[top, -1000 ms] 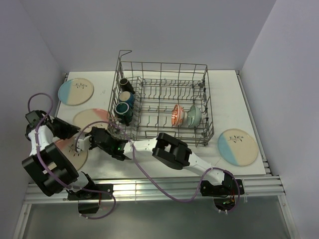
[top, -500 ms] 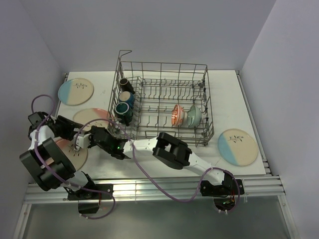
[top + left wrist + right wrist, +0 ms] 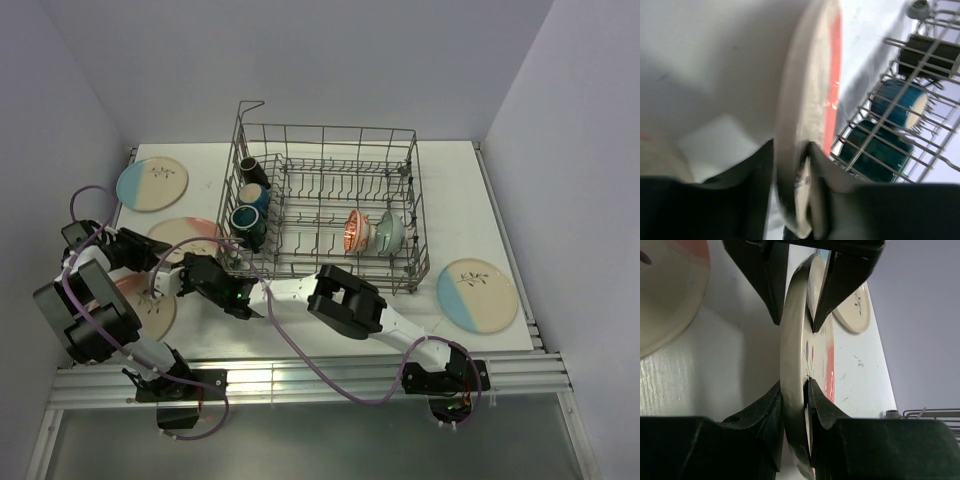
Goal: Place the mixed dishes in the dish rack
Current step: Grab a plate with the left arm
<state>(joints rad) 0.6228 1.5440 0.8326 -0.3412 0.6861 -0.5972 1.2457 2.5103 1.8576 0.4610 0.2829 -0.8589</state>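
A cream and pink plate [image 3: 188, 233] is held face up left of the dish rack [image 3: 330, 150]. The left gripper is closing on its rim from the left and the right gripper [image 3: 192, 272] is shut on it from the right. The left wrist view shows the plate [image 3: 800, 100] edge-on between the left gripper's [image 3: 792, 190] jaws. The right wrist view shows it [image 3: 792, 355] between the right gripper's [image 3: 795, 400] jaws, with the left fingers [image 3: 760, 275] opposite. The rack holds three mugs [image 3: 246, 220] and two bowls [image 3: 357, 232].
A second pink plate [image 3: 145, 308] lies flat at the near left, partly under the arms. A blue plate [image 3: 150, 183] lies at the far left and another [image 3: 477, 293] lies right of the rack. The right arm stretches across the table's front.
The held plate has hardly moved. The left arm has swung a little farther left and back. The right arm has hardly moved.
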